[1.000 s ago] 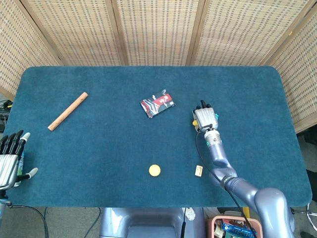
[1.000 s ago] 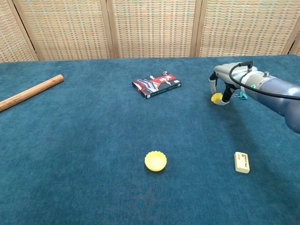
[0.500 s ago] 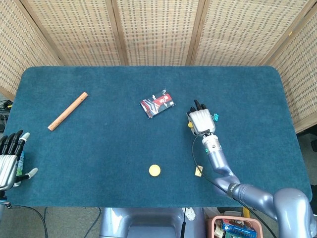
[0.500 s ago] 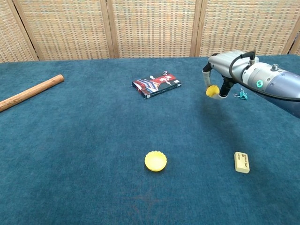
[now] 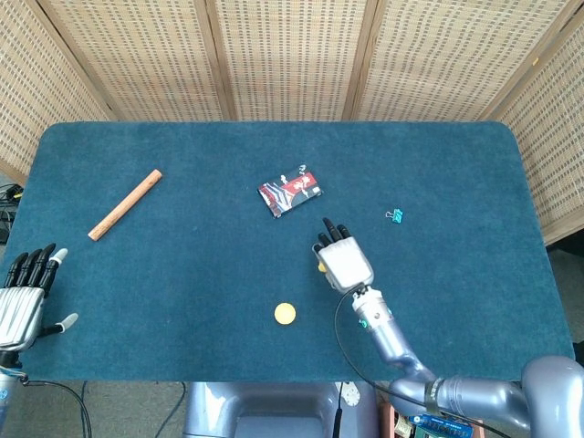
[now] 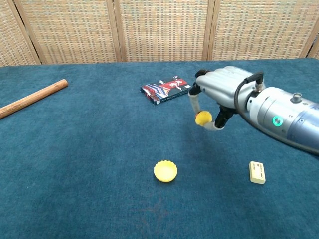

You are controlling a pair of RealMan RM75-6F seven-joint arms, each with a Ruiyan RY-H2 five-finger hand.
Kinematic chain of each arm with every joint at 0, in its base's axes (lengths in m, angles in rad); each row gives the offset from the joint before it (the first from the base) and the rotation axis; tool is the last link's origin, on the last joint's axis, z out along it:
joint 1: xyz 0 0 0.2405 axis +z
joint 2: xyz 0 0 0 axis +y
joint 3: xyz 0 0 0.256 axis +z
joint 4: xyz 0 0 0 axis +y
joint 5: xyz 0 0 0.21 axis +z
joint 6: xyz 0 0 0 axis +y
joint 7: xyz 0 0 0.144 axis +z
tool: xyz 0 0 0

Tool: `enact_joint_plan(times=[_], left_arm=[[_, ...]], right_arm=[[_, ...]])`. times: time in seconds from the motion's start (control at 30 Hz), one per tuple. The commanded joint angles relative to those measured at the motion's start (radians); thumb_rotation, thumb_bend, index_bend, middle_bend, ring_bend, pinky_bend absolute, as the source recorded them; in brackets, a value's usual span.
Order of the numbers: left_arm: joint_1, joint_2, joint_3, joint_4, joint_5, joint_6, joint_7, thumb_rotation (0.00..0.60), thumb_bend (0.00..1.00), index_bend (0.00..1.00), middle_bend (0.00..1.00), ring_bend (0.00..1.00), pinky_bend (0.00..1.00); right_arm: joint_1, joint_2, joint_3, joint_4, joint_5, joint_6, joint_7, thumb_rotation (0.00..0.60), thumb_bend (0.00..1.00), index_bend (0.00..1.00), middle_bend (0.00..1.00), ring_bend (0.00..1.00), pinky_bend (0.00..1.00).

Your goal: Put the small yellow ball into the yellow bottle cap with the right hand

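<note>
Table [image 5: 137, 292] [image 6: 75, 199]: covered in dark teal cloth, backed by woven wicker screen panels [image 5: 292, 55] [image 6: 164, 27].

Right arm [image 5: 401, 351] [image 6: 284, 117]: silver-blue, reaching in from the near right edge over the middle of the table.

Right hand [image 5: 343, 260] [image 6: 219, 92]: raised above the cloth, knuckles up, fingers curled downward. It pinches the small yellow ball [image 6: 203, 118] [image 5: 322, 266] between thumb and a fingertip beneath the palm. In the head view only a sliver of the ball shows at the hand's left edge.

Left hand [image 5: 26, 297]: at the near left corner, seen in the head view only, fingers spread apart, holding nothing.

Wooden stick [image 5: 125, 204] [image 6: 31, 98]: lies diagonally on the left part of the table, well apart from everything else.

Red and black box: flat on the cloth, just beyond the right hand toward the screen.

Yellow bottle cap [image 5: 285, 314] [image 6: 165, 171]: sits open side up near the front edge, below and to the left of the held ball, not touching it. The cap holds nothing.

Cream eraser [image 6: 257, 172]: lies on the cloth to the right of the cap, in plain view in the chest view; hidden by the arm in the head view.

Teal binder clip [image 5: 394, 215]: small, off to the right of the box, apart from the hand.
</note>
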Motion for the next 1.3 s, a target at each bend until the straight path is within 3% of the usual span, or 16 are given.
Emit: enact_joint_plan(times=[0.03,0.4,1.3], left_arm=[[0.0,0.0,0.001,0.0,-0.001,-0.002,-0.002,0.6,0.1,0.0,0.0,0.0,0.0],[0.0,0.003,-0.001,0.009,-0.008,-0.005,-0.024,0.6,0.1,0.0,0.0,0.0,0.0],[0.004,0.011,-0.003,0.0,-0.007,0.006,-0.032,0.6,0.1,0.0,0.0,0.0,0.0]], right_arm=[[-0.009,-0.035,-0.026,-0.033,-0.006,0.023,-0.038,0.6,0.26,0.54,0.28,0.06,0.2],[-0.014,-0.127,-0.064,-0.046,-0.017,0.04,-0.107,0.6,0.26,0.54,0.28,0.06,0.2],[-0.018,-0.196,-0.062,-0.052,-0.018,0.023,-0.143,0.6,0.26,0.54,0.28,0.06,0.2]])
